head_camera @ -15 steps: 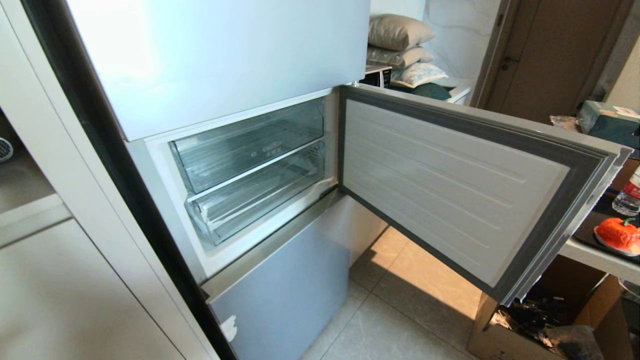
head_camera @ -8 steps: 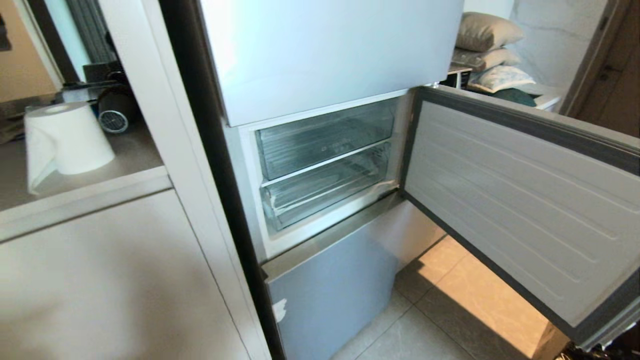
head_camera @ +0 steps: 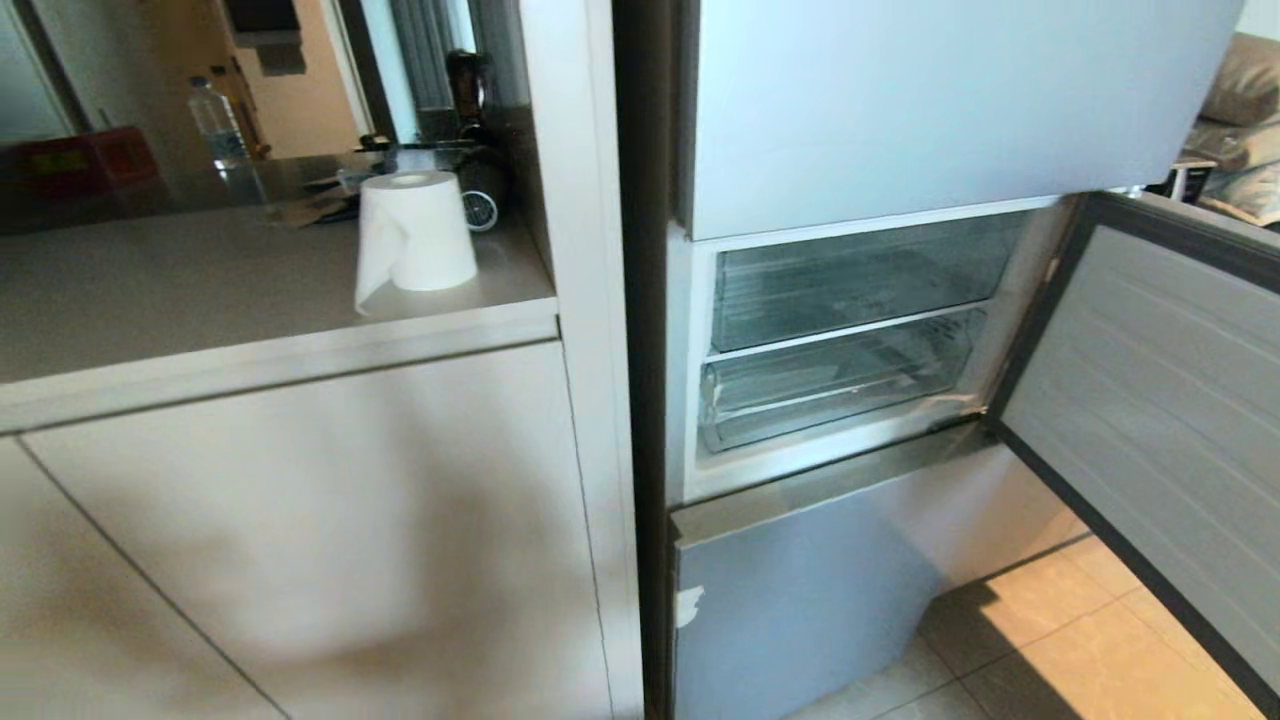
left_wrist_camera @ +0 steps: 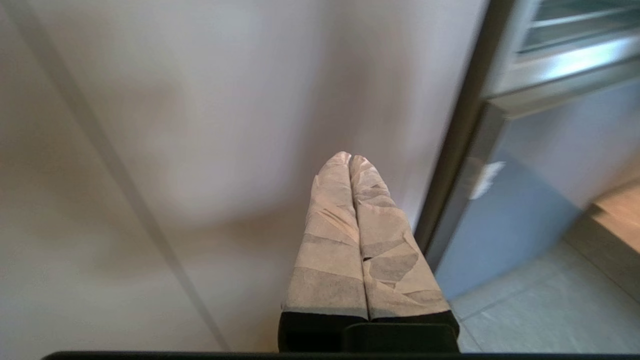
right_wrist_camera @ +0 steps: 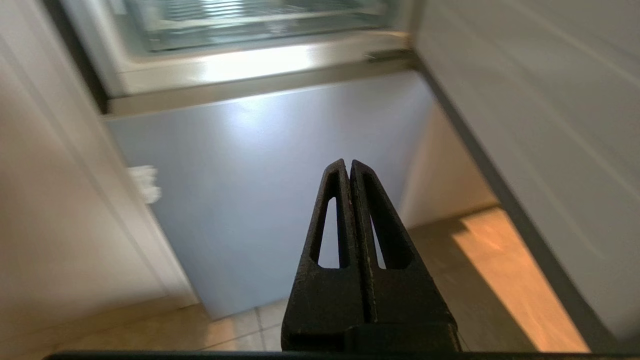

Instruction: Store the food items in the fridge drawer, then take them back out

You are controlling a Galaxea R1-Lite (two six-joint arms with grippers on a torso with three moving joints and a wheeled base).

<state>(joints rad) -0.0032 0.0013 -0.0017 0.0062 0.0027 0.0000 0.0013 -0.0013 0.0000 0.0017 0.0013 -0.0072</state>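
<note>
Fridge drawer [head_camera: 835, 395]: the lower of two clear bins, now in the right half of the head view, pushed in behind the open middle door [head_camera: 1150, 400]. Compared with the frames of a second and half a second ago, we see the whole scene slid rightward across the picture. The fridge [head_camera: 950, 110] has gone from centre to right, and a bench [head_camera: 200, 290] with a white paper roll [head_camera: 412, 235] and a water bottle [head_camera: 215, 115] has entered at upper left. We read this as the camera turning left with the robot, not as any object moving. The upper drawer [head_camera: 860, 280] sits directly above the task drawer; both look empty as far as the clear fronts allow.

The food items are in none of the current views. The orange-red one that lay at the right edge of the head view a second ago has left the picture with the turn. In our judgement the robot is heading away from that side, so storing has not begun, or the robot is seeking another stance.

Left gripper [left_wrist_camera: 349, 159], in the left wrist view, has its jaws pressed together, empty, facing a pale cabinet panel [left_wrist_camera: 175, 125]. Right gripper [right_wrist_camera: 348, 165], in the right wrist view, likewise has its jaws together and empty, pointing at the blue-grey lower door [right_wrist_camera: 260, 175]. Neither arm appears in the head view.
</note>
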